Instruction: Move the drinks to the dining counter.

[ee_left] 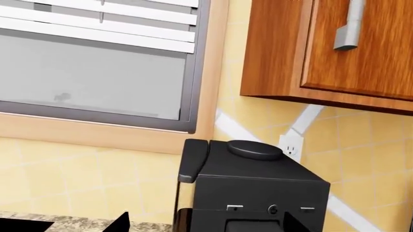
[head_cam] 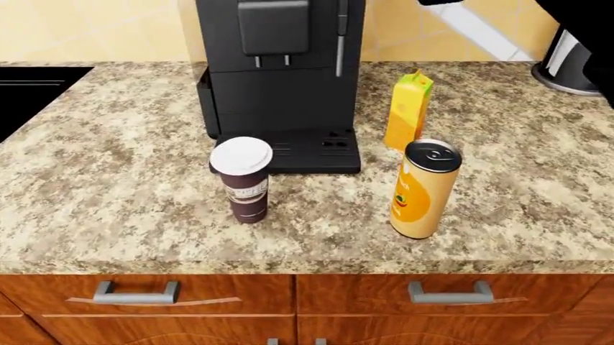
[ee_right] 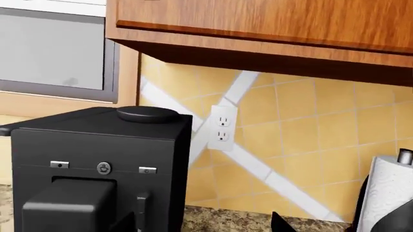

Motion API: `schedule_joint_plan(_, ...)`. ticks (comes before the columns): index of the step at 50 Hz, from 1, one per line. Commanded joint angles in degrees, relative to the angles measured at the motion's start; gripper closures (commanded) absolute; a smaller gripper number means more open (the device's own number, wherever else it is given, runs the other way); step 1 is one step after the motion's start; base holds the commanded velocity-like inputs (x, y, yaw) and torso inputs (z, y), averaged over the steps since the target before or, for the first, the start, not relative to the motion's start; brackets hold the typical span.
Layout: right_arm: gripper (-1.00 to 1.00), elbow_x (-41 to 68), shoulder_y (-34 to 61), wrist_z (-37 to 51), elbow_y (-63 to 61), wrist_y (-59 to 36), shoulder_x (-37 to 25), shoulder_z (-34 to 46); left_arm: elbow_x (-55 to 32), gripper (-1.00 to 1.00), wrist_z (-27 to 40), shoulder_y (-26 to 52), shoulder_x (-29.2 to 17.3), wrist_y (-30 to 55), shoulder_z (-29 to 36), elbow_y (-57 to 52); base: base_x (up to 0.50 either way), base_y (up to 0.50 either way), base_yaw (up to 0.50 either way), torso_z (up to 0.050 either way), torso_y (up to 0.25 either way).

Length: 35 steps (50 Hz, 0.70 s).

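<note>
Well, from the left wrist view I see only the coffee machine, a window and a wall cupboard; two dark tips at the lower edge may be the left pincer's, standing apart, but I cannot tell this for sure.

From the head view, all three drinks stand on the worktop, not on the dining counter (which is not visible): the paper cup in front of the machine, the can near the front edge, the juice carton just behind it. No pincer shows here. A reach for the carton could knock the can over the edge.

From the right wrist view, dark tips again, state unclear; a paper towel roll stands near.
</note>
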State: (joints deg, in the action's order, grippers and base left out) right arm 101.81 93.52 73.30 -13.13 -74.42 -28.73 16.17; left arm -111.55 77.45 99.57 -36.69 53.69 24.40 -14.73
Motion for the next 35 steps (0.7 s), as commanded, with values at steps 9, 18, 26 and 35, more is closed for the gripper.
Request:
schedule_joint_plan(9, -1.00, 18.8, -4.8, 14.1, -7.0, 6.5, -4.3, 3.1, 0.3, -1.00, -0.3, 0.0, -0.1, -0.4, 0.5, 0.1, 0.00, 0.00, 0.00, 0.000, 0.000)
schedule_joint_plan(18, -1.00, 25.9, -7.0, 16.5, -20.4, 25.1, -14.7, 12.0, 0.1, -1.00, -0.3, 0.0, -0.1, -0.6, 0.8, -0.1, 0.00, 0.00, 0.00, 0.000, 0.000)
schedule_joint_plan(26, -1.00, 31.8, -1.1, 16.5, -30.8, 41.0, -22.9, 23.9, 0.1, -1.00, -0.2, -0.1, 0.0, -0.7, 1.3, -0.2, 0.00, 0.00, 0.00, 0.000, 0.000)
schedule_joint_plan(35, -1.00, 33.4, 0.2, 16.2, -38.4, 52.4, -26.2, 30.5, -0.1, -1.00, -0.1, 0.0, 0.0, -0.9, 1.5, -0.4, 0.00, 0.00, 0.00, 0.000, 0.000)
